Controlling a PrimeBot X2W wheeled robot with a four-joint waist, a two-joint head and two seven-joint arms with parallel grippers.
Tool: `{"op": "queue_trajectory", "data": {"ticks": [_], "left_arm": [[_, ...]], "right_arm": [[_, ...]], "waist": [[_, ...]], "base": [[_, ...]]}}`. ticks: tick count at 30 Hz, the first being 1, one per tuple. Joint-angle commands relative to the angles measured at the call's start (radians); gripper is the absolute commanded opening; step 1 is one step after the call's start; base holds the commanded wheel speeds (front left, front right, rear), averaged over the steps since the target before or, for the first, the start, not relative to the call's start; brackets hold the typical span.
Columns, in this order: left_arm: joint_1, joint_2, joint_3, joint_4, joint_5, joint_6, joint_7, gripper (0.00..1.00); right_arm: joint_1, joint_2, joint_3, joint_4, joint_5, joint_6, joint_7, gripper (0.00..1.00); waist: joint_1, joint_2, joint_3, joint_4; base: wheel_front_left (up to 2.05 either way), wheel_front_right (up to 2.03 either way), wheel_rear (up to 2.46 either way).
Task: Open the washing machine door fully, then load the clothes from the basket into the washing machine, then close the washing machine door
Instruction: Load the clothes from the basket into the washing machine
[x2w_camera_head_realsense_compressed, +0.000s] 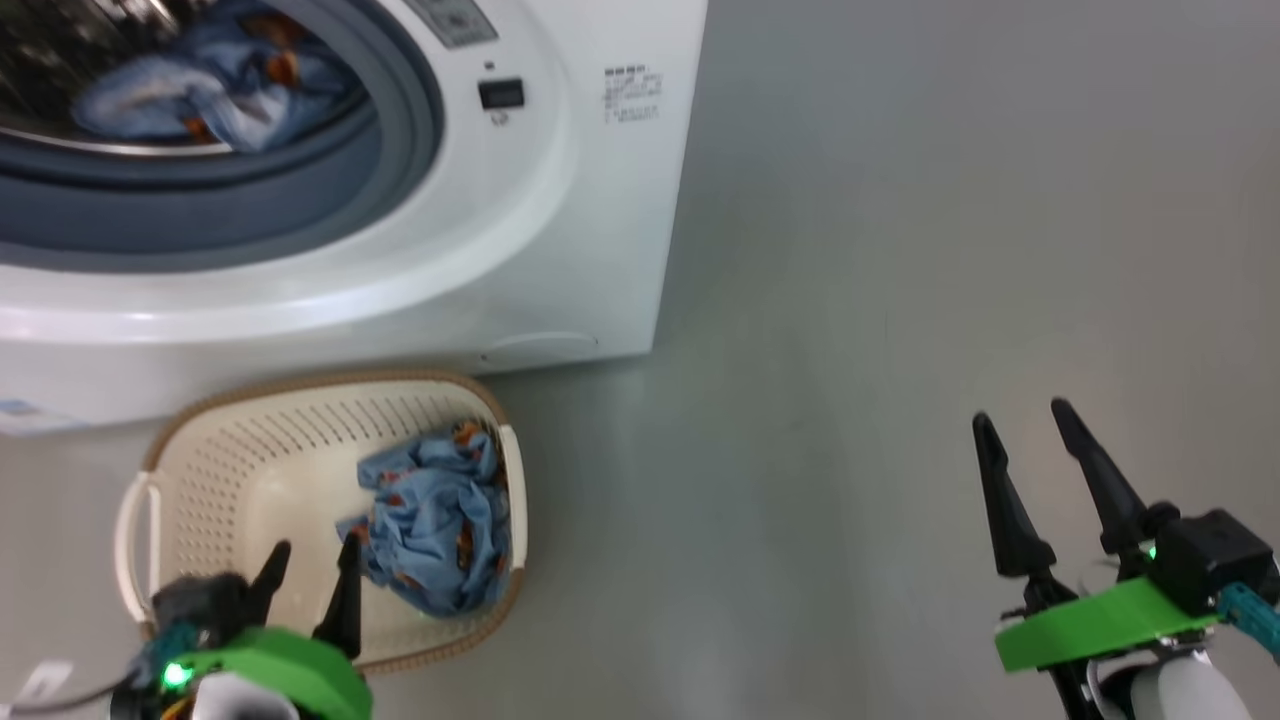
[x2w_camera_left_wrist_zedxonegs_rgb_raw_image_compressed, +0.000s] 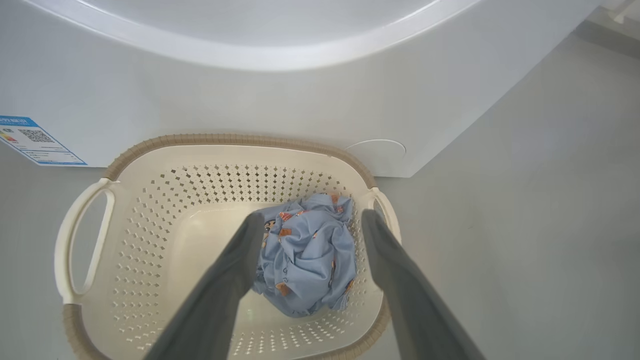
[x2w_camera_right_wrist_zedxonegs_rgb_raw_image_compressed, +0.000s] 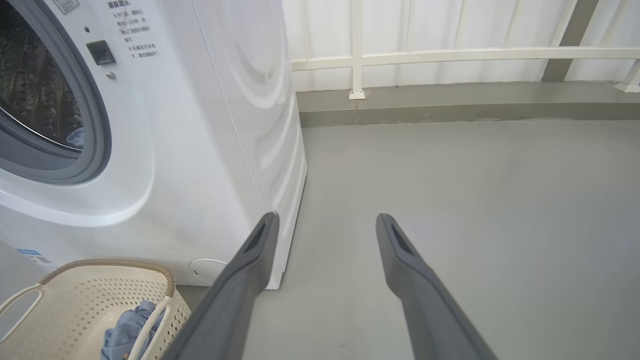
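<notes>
Head: clothes (x2w_camera_head_realsense_compressed: 200, 100) in drum (x2w_camera_head_realsense_compressed: 60, 35) — R wrist: railing (x2w_camera_right_wrist_zedxonegs_rgb_raw_image_compressed: 450, 54).

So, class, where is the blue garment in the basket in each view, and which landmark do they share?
Head view: blue garment lower left, in the basket's right half.
Left wrist view: centre, framed by the left fingers.
Right wrist view: bottom left corner, behind the basket handle.
Shared landmark: round cover low on the washing machine.

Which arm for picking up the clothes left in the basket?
Left. The left gripper hangs open over the basket, fingers flanking the clothes. The right gripper is open over the floor, away from the basket.
</notes>
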Motion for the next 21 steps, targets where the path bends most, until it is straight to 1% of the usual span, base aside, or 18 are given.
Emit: {"op": "queue_trajectory", "data": {"ticks": [1, 10, 12, 17, 18, 21], "left_arm": [[-0.067, 0.032, -0.003, 0.036, -0.016, -0.002, -0.006, 1.0], [-0.276, 0.051, -0.16, 0.271, -0.102, -0.002, -0.006, 1.0], [-0.298, 0.054, -0.178, 0.287, -0.113, -0.002, -0.006, 1.0], [-0.393, 0.069, -0.287, 0.35, -0.159, -0.002, -0.006, 1.0], [-0.426, 0.073, -0.329, 0.37, -0.186, -0.002, -0.006, 1.0], [-0.471, 0.085, -0.382, 0.393, -0.23, -0.002, -0.006, 1.0]], "right_arm": [[-0.032, 0.002, 0.023, -0.03, -0.003, 0.002, -0.005, 1.0], [-0.113, 0.017, 0.045, -0.041, -0.014, 0.002, -0.005, 1.0], [-0.122, 0.017, 0.049, -0.042, -0.015, 0.002, -0.005, 1.0], [-0.161, 0.017, 0.069, -0.048, -0.02, 0.002, -0.005, 1.0], [-0.172, 0.015, 0.078, -0.052, -0.023, 0.002, -0.005, 1.0], [-0.187, 0.014, 0.083, -0.058, -0.027, 0.002, -0.005, 1.0]], "waist": [[0.0, -0.0001, 0.11, -0.015], [0.0, -0.0001, 0.245, -0.029], [0.0, -0.0001, 0.26, -0.03], [0.0, -0.0001, 0.332, -0.034], [0.0, -0.0001, 0.358, -0.035], [0.0, -0.0001, 0.392, -0.04]], "base": [[0.0, 0.0, 0.0], [0.0, 0.0, 0.0], [0.0, 0.0, 0.0], [0.0, 0.0, 0.0], [0.0, 0.0, 0.0], [0.0, 0.0, 0.0]]}}
